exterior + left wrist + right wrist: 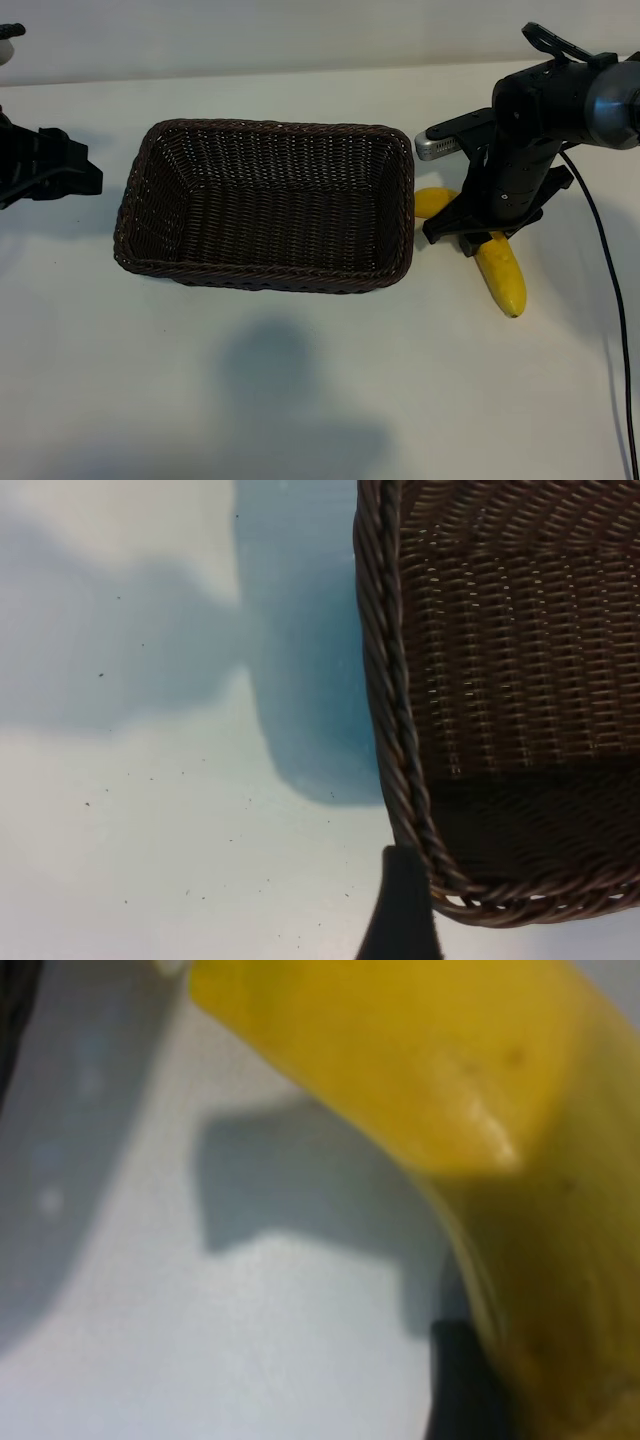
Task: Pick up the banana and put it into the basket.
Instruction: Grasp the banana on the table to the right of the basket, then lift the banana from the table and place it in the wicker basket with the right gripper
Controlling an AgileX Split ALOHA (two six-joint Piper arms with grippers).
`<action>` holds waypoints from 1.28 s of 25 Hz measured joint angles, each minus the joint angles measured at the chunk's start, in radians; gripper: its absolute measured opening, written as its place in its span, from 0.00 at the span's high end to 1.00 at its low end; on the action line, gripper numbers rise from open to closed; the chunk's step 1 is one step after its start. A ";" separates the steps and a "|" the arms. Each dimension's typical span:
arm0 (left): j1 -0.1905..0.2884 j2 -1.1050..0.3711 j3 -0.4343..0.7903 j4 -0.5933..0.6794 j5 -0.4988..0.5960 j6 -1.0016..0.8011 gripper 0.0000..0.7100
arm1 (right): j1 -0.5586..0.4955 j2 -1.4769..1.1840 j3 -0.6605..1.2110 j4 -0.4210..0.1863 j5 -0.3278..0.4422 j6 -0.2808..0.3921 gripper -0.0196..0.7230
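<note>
1. Left gripper (50,170) sits parked, jaws wide, well away across the dark-brown woven wicker basket (265,205).
2. Curved bright-yellow banana (500,275) lies on the white table (300,400) just right of the basket, long axis diagonal.
3. Right gripper (478,235) is straight over its middle, jaws straddling it; can't tell if clamped.

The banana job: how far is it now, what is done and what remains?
Done: the right gripper has reached the curved bright-yellow banana and stands over its middle, pointing down. In hand: the grasp; can't tell if the jaws have closed on it, and the banana lies on the white table. Left: lifting it into the empty dark-brown woven wicker basket. The left gripper is parked beside the basket.
</note>
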 joint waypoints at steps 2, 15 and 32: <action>0.000 0.000 0.000 0.000 0.000 0.000 0.15 | 0.000 -0.001 0.000 -0.001 0.000 0.000 0.41; 0.000 0.000 0.000 0.000 0.000 0.000 0.15 | -0.011 -0.104 -0.019 -0.214 0.020 0.177 0.41; 0.000 0.000 0.000 -0.001 0.001 -0.001 0.16 | -0.022 -0.297 -0.180 0.095 0.206 -0.101 0.42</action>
